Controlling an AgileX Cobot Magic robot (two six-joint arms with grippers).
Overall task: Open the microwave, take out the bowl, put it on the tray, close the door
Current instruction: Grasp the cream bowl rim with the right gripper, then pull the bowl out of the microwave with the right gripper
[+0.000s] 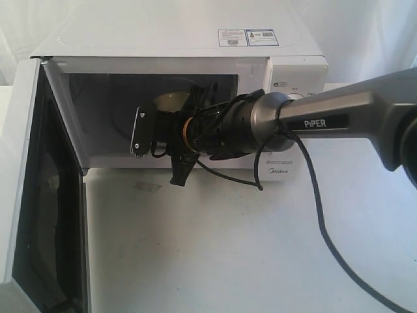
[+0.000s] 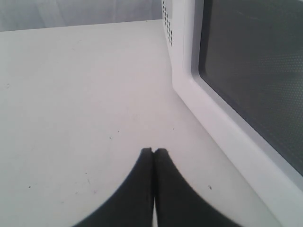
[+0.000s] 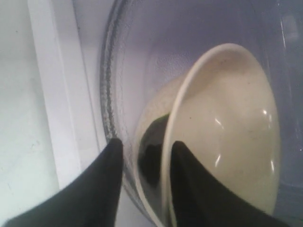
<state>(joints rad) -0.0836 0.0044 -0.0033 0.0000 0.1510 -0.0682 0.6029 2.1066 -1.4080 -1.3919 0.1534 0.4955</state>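
The right pincer (image 3: 144, 142) reaches into the microwave (image 1: 169, 32) with its black fingers (image 3: 102, 179) apart, and we see them straddling the rim of the bowl (image 3: 227, 142). One finger lies inside the bowl against its cream wall. The other stands outside it, with a dark gap between it and the bowl's outer side, so we read the jaws as parted and not yet clamped. The bowl sits just ahead of this pincer on the glass turntable (image 3: 142, 56), inside the oven's cavity. The left pincer (image 2: 154, 150) has its fingertips pressed together and holds nothing. It hangs over the white table (image 2: 71, 94). The door (image 2: 255, 71), swung wide open, stands just beside it, dark window facing it.
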